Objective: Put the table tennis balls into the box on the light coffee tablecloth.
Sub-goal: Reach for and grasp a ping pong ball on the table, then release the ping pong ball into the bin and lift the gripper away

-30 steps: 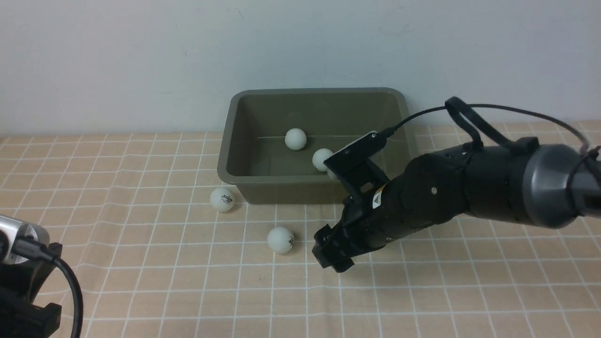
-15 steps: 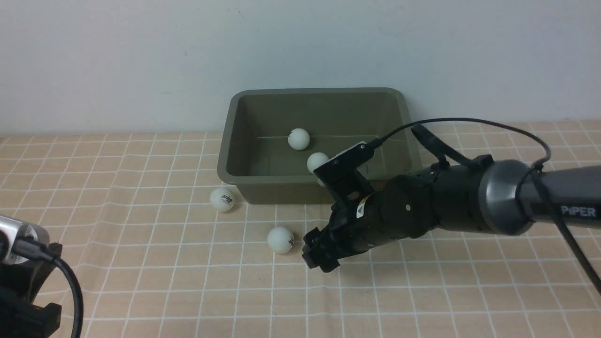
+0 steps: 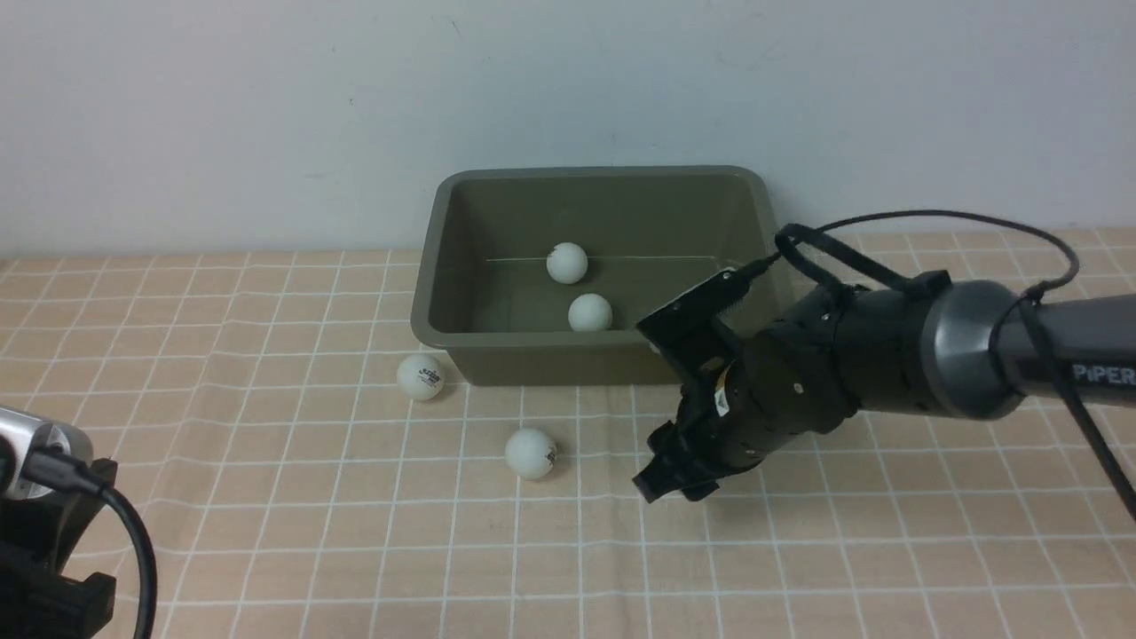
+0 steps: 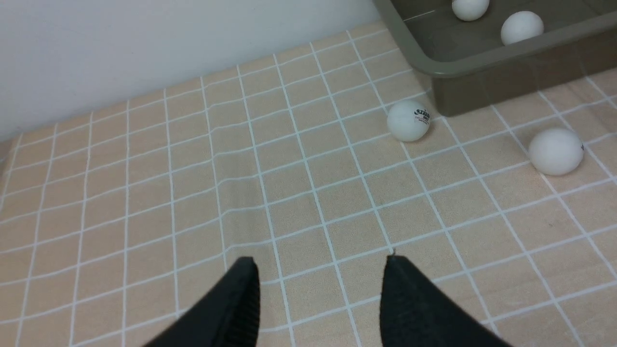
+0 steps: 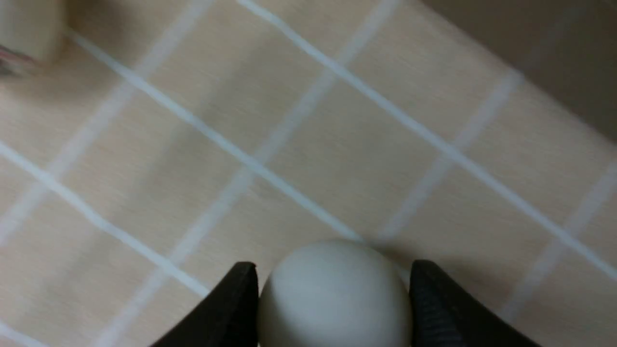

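The right tool (image 3: 667,479) sits low over the checked cloth (image 3: 266,532). Its fingers (image 5: 231,313) are pressed against both sides of a white ball (image 5: 335,294), which appears to rest on the cloth just in front of the green box (image 3: 461,342). The left tool (image 4: 318,265) is part open and has nothing in it. Two other balls (image 3: 589,312) lie in the box, and two loose balls (image 3: 531,453) sit on the cloth. The main risk is that the smooth, light ball, pinched near the fingertips, squirts out on the lift and rolls away. A low carry could also knock it against the box rim.
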